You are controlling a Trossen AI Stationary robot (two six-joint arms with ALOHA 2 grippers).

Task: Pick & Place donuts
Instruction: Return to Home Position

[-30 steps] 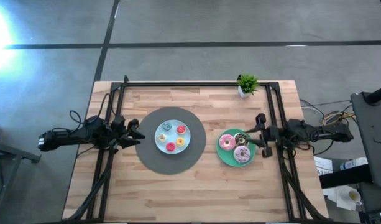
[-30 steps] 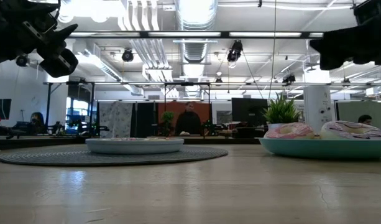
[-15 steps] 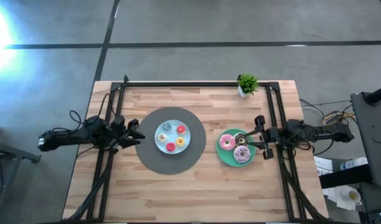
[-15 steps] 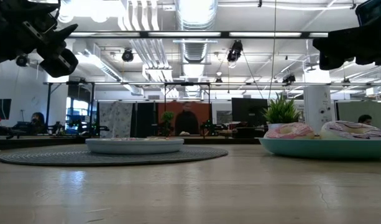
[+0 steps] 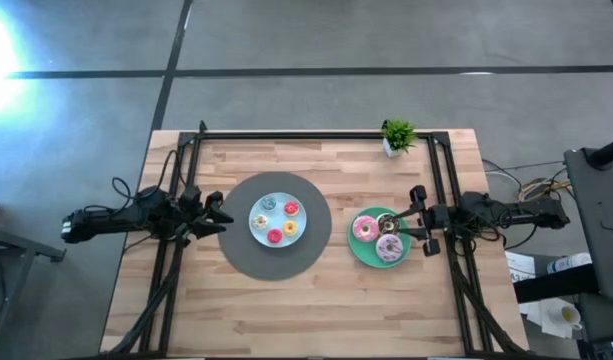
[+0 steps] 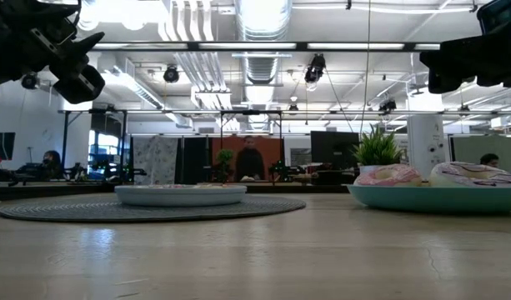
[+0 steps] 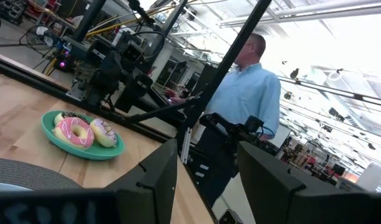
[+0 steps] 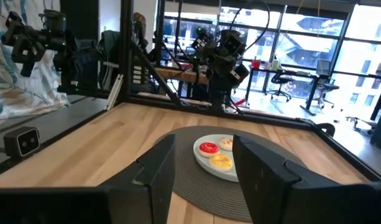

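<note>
**Table.** Light wooden butcher-block table (image 5: 316,310) with a black frame (image 5: 316,137) on its left, far and right sides. A small potted green plant (image 5: 397,135) stands at the far edge, right of centre.

**Centre.** A round dark-grey woven mat (image 5: 241,245) carries a round light-blue plate (image 5: 279,197). Five mini ring donuts (image 5: 275,236) lie on the plate, apart from one another. Two are red-pink, one is yellow-orange, one bluish and one pale.

**Right.** A round green plate (image 5: 364,254) sits just right of the mat and holds three larger rings close together. The bright pink ring donut (image 5: 364,229) is on its left, the chocolate-brown ring donut (image 5: 387,221) on its far side, and the pale pink sprinkled ring donut (image 5: 389,247) on its near side.

**Left gripper** (image 5: 218,217). It is at the mat's left rim, pointing right toward the light-blue plate. It is left of the minis and not touching them. The low view puts it well above the tabletop. Its two dark fingers (image 7: 154,180) stand parted with a clear gap and nothing between them.

**Right gripper** (image 5: 411,222). It is over the green plate's right edge, pointing left. The chocolate and sprinkled rings are just beside and below it. The low view shows it raised clear of them. Its fingers (image 8: 154,168) are likewise spread and hold nothing.

**Background.** A person in a light-blue shirt (image 7: 249,93) stands beyond the table's right side.
</note>
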